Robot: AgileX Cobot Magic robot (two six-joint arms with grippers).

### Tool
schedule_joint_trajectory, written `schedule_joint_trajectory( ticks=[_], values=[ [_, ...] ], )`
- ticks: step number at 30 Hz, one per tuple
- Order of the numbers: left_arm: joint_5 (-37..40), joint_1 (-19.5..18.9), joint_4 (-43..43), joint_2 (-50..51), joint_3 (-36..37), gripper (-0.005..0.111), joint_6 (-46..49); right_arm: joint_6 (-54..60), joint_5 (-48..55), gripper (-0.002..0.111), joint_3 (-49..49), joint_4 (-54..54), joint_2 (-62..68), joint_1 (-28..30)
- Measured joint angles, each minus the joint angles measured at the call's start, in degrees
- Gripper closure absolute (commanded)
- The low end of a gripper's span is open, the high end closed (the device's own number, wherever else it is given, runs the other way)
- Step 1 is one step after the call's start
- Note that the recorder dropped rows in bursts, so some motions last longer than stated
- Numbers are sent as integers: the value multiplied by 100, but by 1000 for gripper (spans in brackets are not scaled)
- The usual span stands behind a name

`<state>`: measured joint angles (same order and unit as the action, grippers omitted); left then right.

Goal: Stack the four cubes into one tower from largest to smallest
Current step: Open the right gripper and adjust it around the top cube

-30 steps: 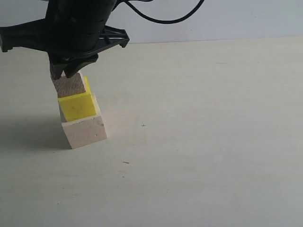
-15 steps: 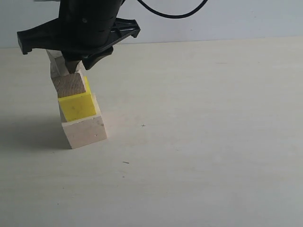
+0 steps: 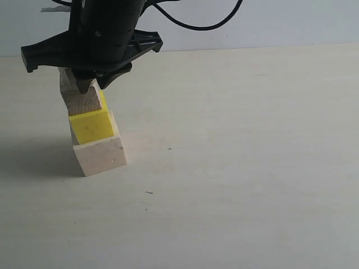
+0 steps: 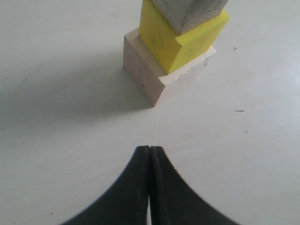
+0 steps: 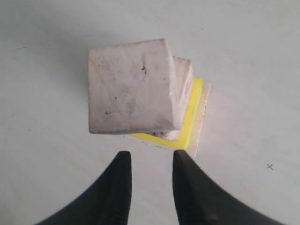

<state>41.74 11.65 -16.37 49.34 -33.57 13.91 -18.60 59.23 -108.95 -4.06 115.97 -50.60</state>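
Note:
The tower stands at the left of the table. The largest pale wood cube (image 3: pixel 101 158) is at the bottom, then the yellow cube (image 3: pixel 92 126), then the light-brown cube (image 3: pixel 83 101). The smallest pinkish cube (image 3: pixel 67 82) lies on top, partly hidden by my right gripper (image 3: pixel 92 83). Seen from above, the pinkish cube (image 5: pixel 133 86) sits skewed over the yellow cube (image 5: pixel 191 117). My right gripper (image 5: pixel 151 159) is open, with nothing between its fingers and clear of the cube. My left gripper (image 4: pixel 150 151) is shut and empty, well above the table and short of the tower's pale wood cube (image 4: pixel 145 70).
The pale tabletop (image 3: pixel 241 168) stretches to the right of the tower, up to a light wall (image 3: pixel 280 22). A black cable (image 3: pixel 196 22) hangs from the right arm above the table. A shadow (image 3: pixel 28 157) lies left of the tower.
My right gripper has opened, let go of the pinkish cube and come down a little, shifting right. The pinkish cube stays on top of the tower.

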Motion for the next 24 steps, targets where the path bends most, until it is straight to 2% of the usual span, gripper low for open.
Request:
schedule_joint_trajectory(
  ticks=[24],
  values=[
    [0,0,0,0,0,107,0,-105,-438,77,0,-362,9,0]
  ],
)
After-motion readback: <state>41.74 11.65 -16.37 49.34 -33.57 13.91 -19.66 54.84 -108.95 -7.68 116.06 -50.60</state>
